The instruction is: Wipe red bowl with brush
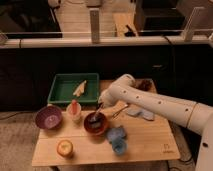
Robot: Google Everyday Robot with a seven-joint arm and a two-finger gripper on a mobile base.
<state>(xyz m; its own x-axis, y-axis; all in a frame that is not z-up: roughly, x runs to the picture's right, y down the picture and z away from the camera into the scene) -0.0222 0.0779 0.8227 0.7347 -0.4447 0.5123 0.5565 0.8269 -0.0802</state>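
The hand (101, 103) hangs just over the red bowl (95, 122), gripping the brush (96, 114), and next should rub inside it.

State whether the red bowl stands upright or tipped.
Upright: the red bowl shows its round open inside facing up, with the gripper just above it.

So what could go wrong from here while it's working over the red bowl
The tool sits at the back rim of the red bowl, its fingers hidden. The bowl lies loose on the wooden table, so a sideways stroke might push it into the cup close on its left. The blue cloth lies by the bowl's right side and could be dragged. The brush can be made out, reaching down into the bowl.
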